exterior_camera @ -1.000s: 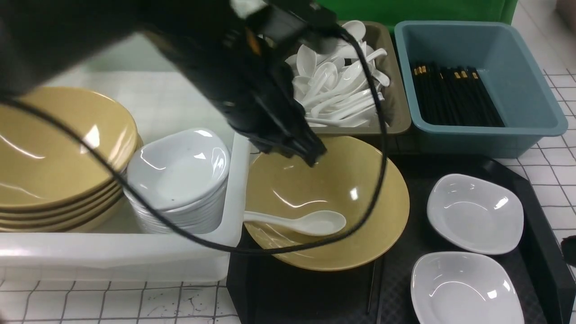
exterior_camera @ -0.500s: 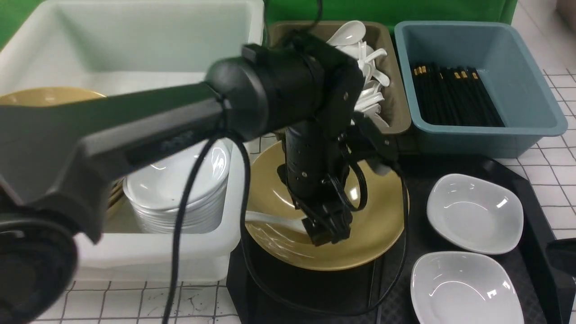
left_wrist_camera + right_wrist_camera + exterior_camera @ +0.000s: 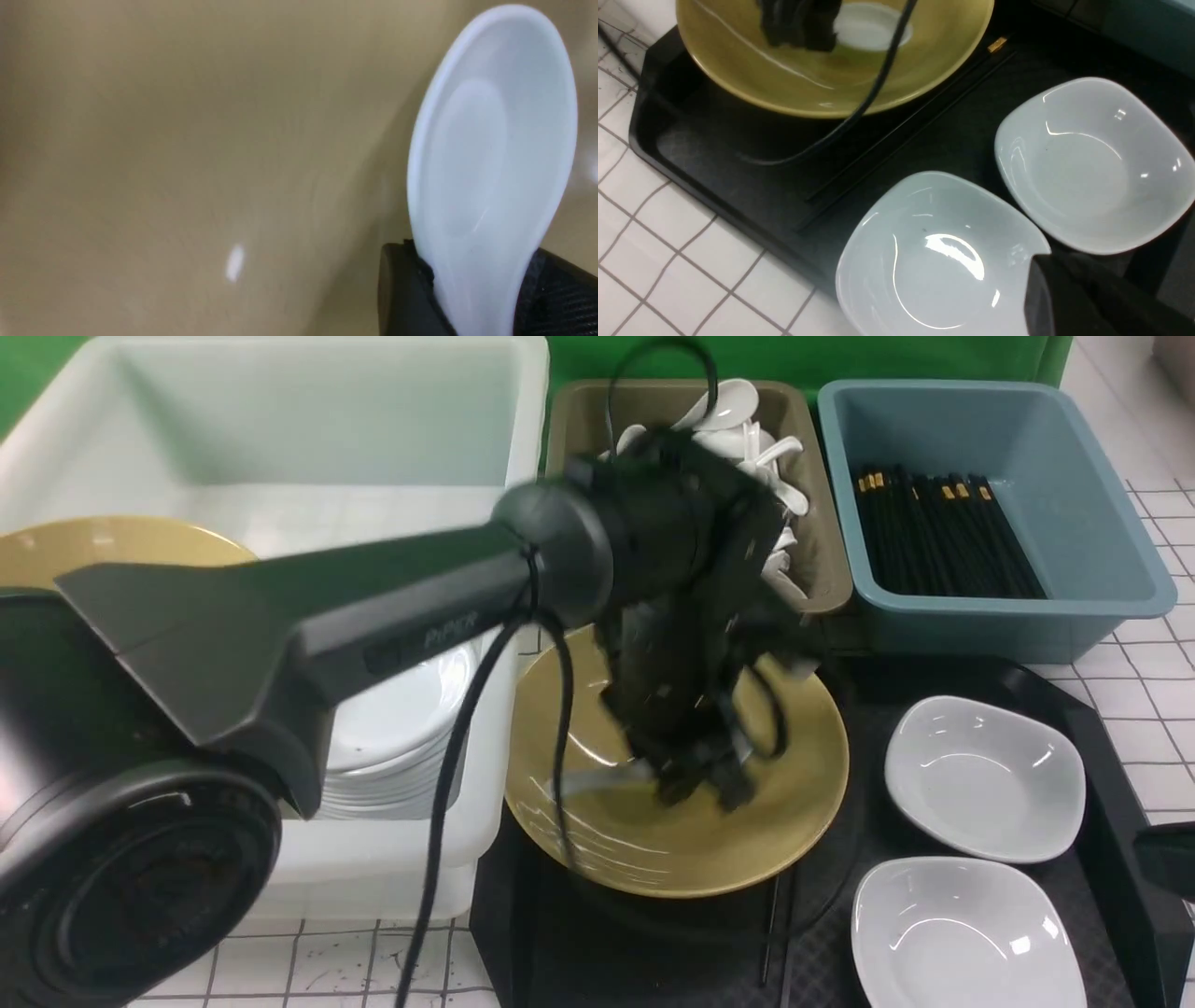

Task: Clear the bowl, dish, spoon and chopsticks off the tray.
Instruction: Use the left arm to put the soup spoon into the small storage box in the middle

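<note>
The mustard-yellow bowl (image 3: 803, 775) sits on the left part of the black tray (image 3: 1111, 784). My left gripper (image 3: 700, 789) reaches down into it. In the left wrist view the left gripper (image 3: 472, 298) is shut on the white spoon (image 3: 490, 140) just behind its scoop, over the bowl (image 3: 187, 140). Two white dishes (image 3: 985, 779) (image 3: 966, 938) lie on the tray's right part. Black chopsticks (image 3: 896, 135) lie on the tray (image 3: 714, 154), partly under the bowl (image 3: 784, 79). My right gripper (image 3: 1057, 275) hovers shut and empty by the near dish (image 3: 934, 261).
A big white tub (image 3: 504, 709) at the left holds stacked yellow bowls and white dishes. Behind the tray stand a brown bin (image 3: 822, 551) of spoons and a blue-grey tub (image 3: 1074, 476) of chopsticks. The left arm's cable hangs across the bowl's front.
My left gripper came down into the bowl, opened over the spoon and closed on it. The spoon's handle now looks blurred and slightly shifted. The right gripper stayed still.
</note>
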